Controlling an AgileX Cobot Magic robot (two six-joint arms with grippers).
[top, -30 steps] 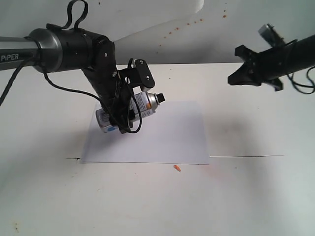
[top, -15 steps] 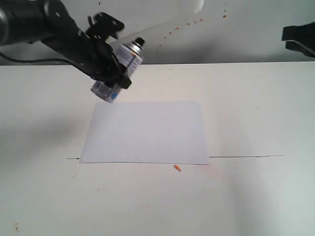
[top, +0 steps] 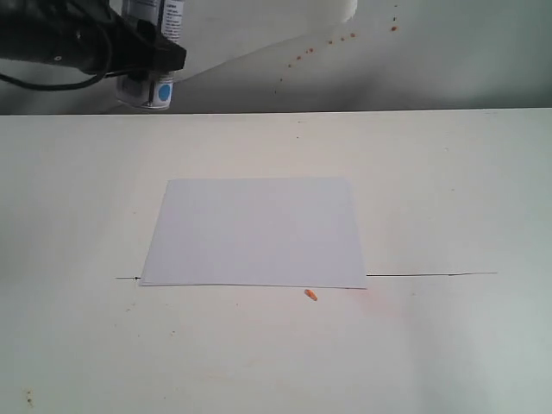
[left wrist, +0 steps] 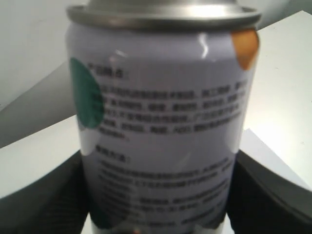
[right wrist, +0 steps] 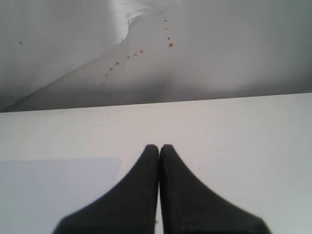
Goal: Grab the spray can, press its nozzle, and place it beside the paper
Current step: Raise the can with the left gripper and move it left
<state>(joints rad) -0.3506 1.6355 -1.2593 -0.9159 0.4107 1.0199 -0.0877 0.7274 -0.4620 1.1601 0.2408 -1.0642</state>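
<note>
The spray can hangs upright at the exterior view's top left, high above the table, with my left gripper shut on its body. Its blue dot faces the camera and its top runs out of frame, so the nozzle is out of view. In the left wrist view the can fills the picture, white label with small print, silver shoulder and orange mark, and dark fingers press both sides. The paper lies flat mid-table. My right gripper is shut and empty, out of the exterior view, with the paper's corner beside it.
A thin dark line crosses the table at the paper's near edge. A small orange speck lies just in front of the paper. Orange spots mark the back wall.
My left arm has lifted the can up and to the left, from over the paper to the top left corner, and turned it upright. The right arm has left the exterior view.
</note>
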